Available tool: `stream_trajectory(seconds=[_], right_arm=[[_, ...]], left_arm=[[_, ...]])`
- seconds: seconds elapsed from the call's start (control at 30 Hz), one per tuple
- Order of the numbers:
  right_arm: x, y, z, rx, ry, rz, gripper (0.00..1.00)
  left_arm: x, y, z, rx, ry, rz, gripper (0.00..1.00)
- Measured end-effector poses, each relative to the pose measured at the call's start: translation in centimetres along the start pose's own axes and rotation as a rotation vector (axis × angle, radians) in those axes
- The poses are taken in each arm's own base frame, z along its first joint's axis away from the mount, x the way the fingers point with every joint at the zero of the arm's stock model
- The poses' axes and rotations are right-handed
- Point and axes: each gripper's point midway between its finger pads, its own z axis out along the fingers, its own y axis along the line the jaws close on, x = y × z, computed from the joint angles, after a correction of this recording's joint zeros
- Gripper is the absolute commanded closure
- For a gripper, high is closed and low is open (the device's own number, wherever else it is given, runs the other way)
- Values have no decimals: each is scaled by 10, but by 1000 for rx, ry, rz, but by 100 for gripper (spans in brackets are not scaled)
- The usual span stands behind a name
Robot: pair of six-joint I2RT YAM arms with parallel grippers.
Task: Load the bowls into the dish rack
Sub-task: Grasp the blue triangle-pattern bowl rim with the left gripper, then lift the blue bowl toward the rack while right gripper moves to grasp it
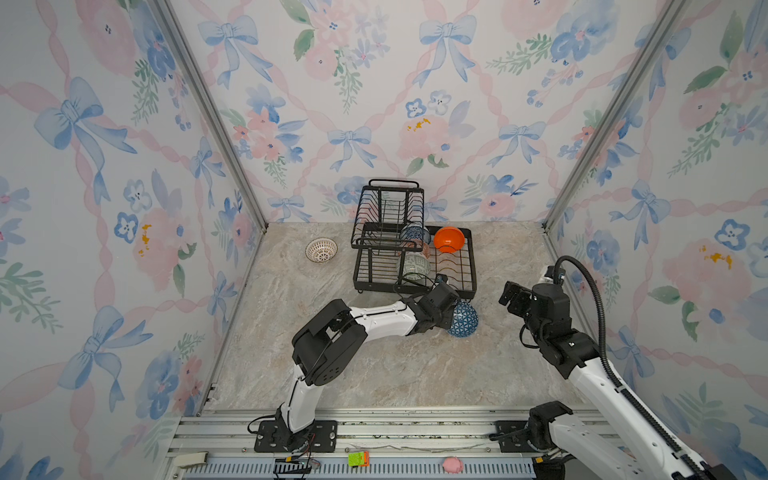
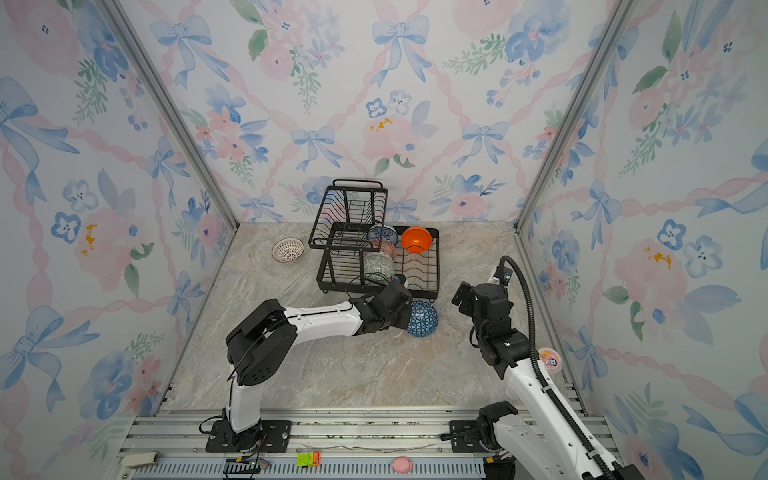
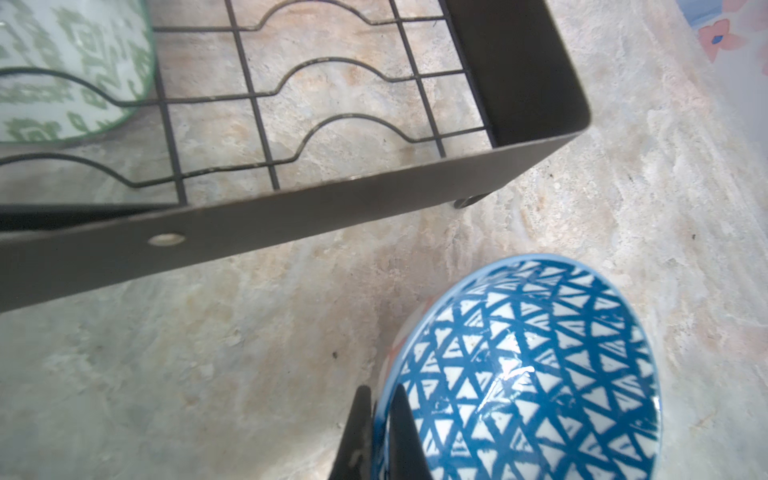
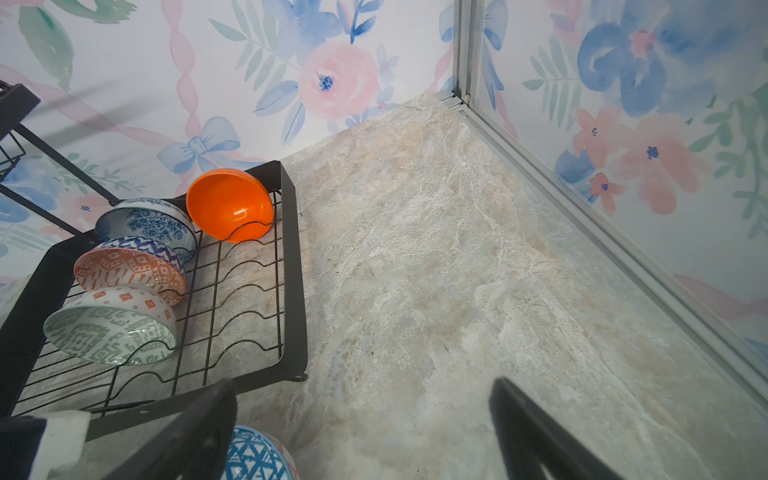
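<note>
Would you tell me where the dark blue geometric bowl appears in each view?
In a top view: the dark blue geometric bowl right of centre, before the dish rack.
In a top view: likewise, at the rack's near corner.
Left wrist: close up, rim pinched by the left gripper.
Right wrist: cut off at the edge, by the rack's corner.
Shared landmark: the rack's near corner.

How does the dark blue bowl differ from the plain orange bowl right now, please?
The dark blue bowl carries white triangles; the orange bowl is plain. The dark blue bowl is outside the dish rack; the orange bowl leans inside it. The left gripper pinches the dark blue bowl's rim; the orange bowl is untouched. Both are tilted.
</note>
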Motion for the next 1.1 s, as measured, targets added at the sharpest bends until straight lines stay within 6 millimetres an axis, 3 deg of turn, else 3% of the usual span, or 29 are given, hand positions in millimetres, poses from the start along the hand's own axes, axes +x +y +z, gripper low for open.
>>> stream_trajectory(seconds=[0.17, 0.27, 0.6, 0.8, 1.1], right_arm=[[-10, 13, -4, -47, 21, 11, 3], [-24, 25, -10, -89, 15, 43, 3], [-56, 62, -29, -234, 61, 204, 3], [-64, 80, -40, -320, 105, 356, 3], [-75, 118, -45, -452, 165, 572, 3]], left_arm=[[6, 21, -27, -43, -38, -3, 100], [-2, 27, -48, -39, -106, -26, 100], [-80, 15, -113, 5, -459, -112, 100], [-106, 10, -125, 0, -583, -141, 100], [-130, -17, -115, -31, -755, -121, 100]])
